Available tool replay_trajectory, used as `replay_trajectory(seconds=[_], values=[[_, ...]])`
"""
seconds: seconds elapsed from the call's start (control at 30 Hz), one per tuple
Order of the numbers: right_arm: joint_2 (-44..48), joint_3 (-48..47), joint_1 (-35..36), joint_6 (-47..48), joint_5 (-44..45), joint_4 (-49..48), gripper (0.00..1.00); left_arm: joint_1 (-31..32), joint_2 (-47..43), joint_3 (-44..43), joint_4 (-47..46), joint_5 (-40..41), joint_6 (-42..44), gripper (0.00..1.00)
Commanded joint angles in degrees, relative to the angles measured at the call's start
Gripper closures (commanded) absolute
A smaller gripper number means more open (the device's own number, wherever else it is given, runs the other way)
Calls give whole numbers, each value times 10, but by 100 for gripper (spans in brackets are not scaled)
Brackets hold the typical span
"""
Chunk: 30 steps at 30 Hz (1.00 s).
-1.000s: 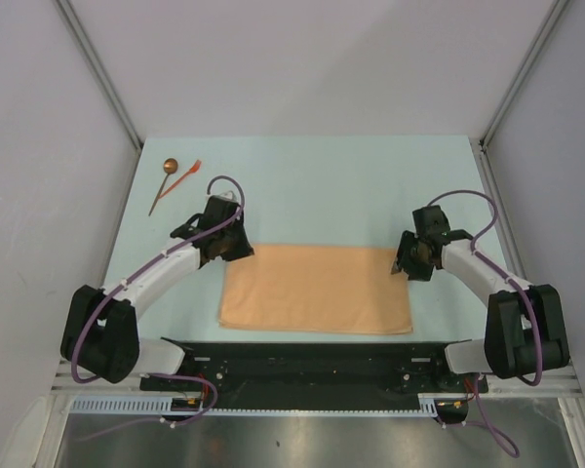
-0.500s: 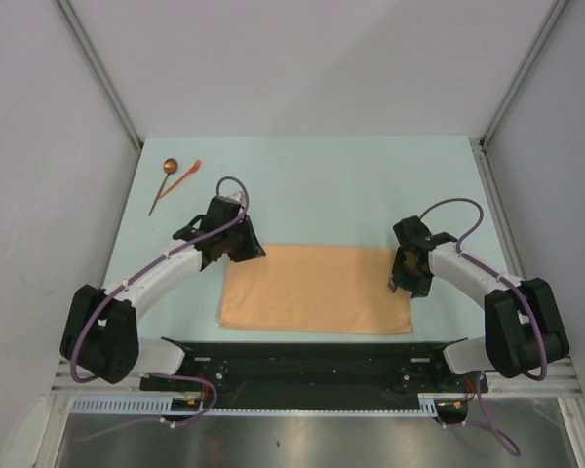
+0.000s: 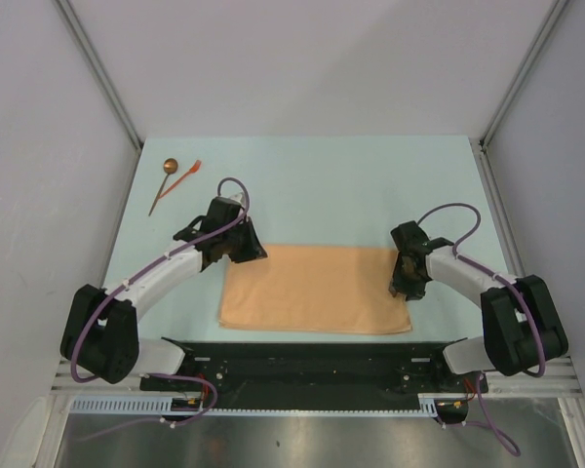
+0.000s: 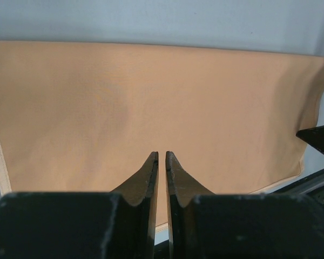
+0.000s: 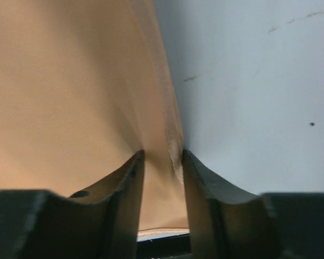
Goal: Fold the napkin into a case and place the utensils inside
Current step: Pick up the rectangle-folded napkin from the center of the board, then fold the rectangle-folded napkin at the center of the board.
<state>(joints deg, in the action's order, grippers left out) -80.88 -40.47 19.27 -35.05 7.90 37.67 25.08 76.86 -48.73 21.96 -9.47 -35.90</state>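
The napkin lies flat, long axis left to right. My left end effector is nearly closed over it; my right end effector narrowly straddles its right edge.

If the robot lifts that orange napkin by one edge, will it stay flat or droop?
Probably droop: the napkin humps into a soft ridge at its edge, between the fingers of the right gripper. It looks thin and light, so a push would likely wrinkle it rather than slide it whole.
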Motion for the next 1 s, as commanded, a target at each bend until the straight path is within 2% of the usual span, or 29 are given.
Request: replay_trajectory(seconds=[0.0,0.1,0.17,0.23,0.37,0.57,0.63,0.73,0.83,0.87,0.97], values=[[-51,49,24,-31,14,-73,66,7,-13,-3,-7,-14,8,86],[-33,50,26,-30,25,-80,83,15,-8,-4,-9,-16,6,86],[2,48,27,-27,29,-86,89,22,2,-1,-22,-21,3,85],[26,37,24,-19,38,-95,91,44,18,-4,-36,-29,-7,85],[86,13,0,12,55,-89,100,93,74,-20,-67,-34,-34,86],[156,-4,-84,52,65,-77,100,145,176,-86,-99,-27,-83,90],[172,-15,-120,73,60,-65,100,158,187,-113,-101,-27,-96,91],[189,-29,-132,91,53,-53,100,165,172,-137,-96,-13,-97,89],[178,-54,-87,102,67,-54,100,160,153,-154,-61,5,-78,89],[167,-65,-51,107,76,-51,100,156,144,-154,-54,8,-73,89],[125,-113,5,106,99,-37,100,133,97,-119,-46,3,-64,89]])
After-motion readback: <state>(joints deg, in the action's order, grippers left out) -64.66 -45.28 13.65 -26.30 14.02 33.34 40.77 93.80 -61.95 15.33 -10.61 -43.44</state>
